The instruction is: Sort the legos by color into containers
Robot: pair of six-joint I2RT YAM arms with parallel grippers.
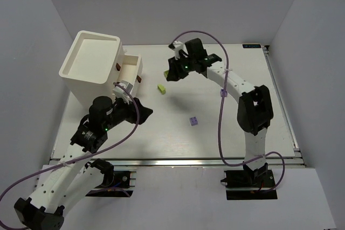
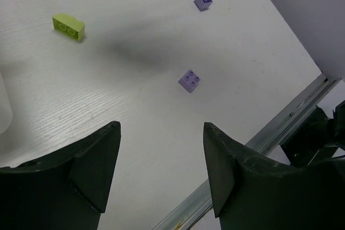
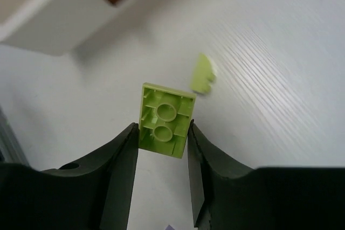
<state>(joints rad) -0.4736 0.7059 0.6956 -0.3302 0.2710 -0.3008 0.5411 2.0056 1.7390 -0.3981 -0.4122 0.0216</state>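
Note:
My right gripper (image 1: 173, 71) is shut on a yellow-green brick (image 3: 165, 118) and holds it above the table, right of the open cream drawer (image 1: 129, 71). The brick's hollow underside faces the wrist camera, between the fingers (image 3: 121, 154). A second yellow-green brick (image 1: 161, 88) lies on the table, also in the right wrist view (image 3: 203, 75) and the left wrist view (image 2: 68, 26). A lavender brick (image 1: 193, 122) lies mid-table, seen too in the left wrist view (image 2: 189, 81). My left gripper (image 1: 141, 110) is open and empty over the table (image 2: 161, 127).
The tall cream box (image 1: 91, 60) with a recessed top stands at the back left, with brown knobs (image 1: 117, 67) on its drawers. A smaller purple piece (image 2: 203, 0) sits by the right arm's cable. The table's metal front rail (image 2: 280, 127) runs near the left gripper.

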